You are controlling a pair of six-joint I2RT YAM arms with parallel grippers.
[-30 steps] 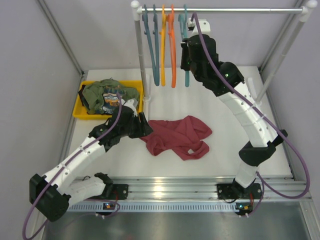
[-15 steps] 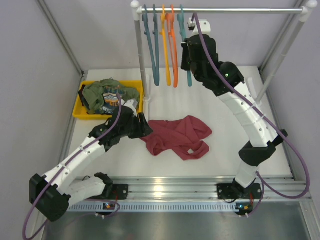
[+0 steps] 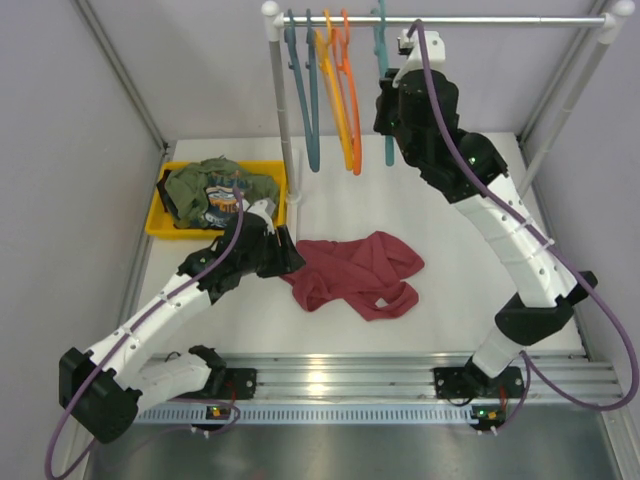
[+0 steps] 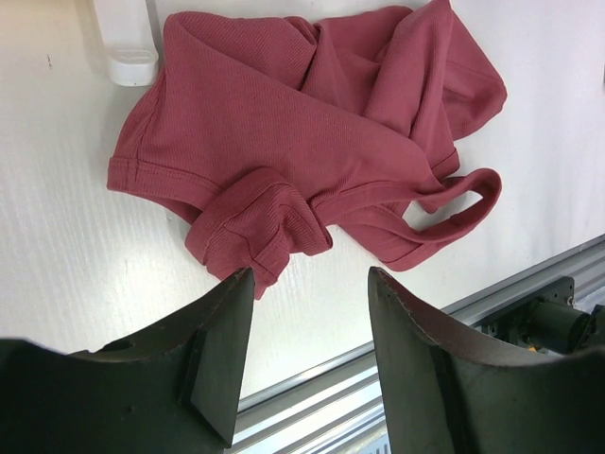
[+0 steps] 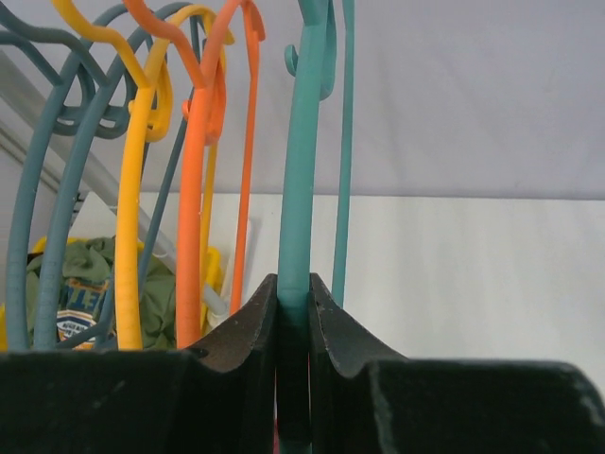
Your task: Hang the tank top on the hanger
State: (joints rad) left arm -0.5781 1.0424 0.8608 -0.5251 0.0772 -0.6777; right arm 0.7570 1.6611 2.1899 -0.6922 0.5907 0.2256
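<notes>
Last sec: right hand (image 5: 293, 295) has pinched fully together on the teal hanger (image 5: 302, 170) and carried it up and to the right along the rail (image 3: 480, 19), so it now hangs clear of the orange hanger (image 3: 352, 110) and yellow hanger (image 3: 336, 90), which are knocked askew vs. a moment ago. Hook looks still at rail height; can't tell if it's off the bar yet. Meaning: hanger pickup seems secured and unhooking is probably underway, but the dressing part hasn't begun. The tank top (image 4: 284, 123) lies crumpled on the counter (image 3: 450, 200), front-centre, w/ nothing holding it. Left hand (image 4: 307, 284) hasn't budged: fingers apart, empty, hovering well above the counter by the garment's back-left edge. Views: right wrist cam alone shows the clamp, both fingers tight on the hanger's thin stem w/ no gap, which the top cam hides behind the arm. Left wrist cam shows the fabric's folds, a rolled hem near the fingers and one strap loop sticking out to the side, likely a usable grab point. Only the top cam gives the overall layout: rail at the back, top well apart from the hanger, plus the yellow bin (image 3: 160, 222) holding an olive garment (image 3: 215, 185).
</notes>
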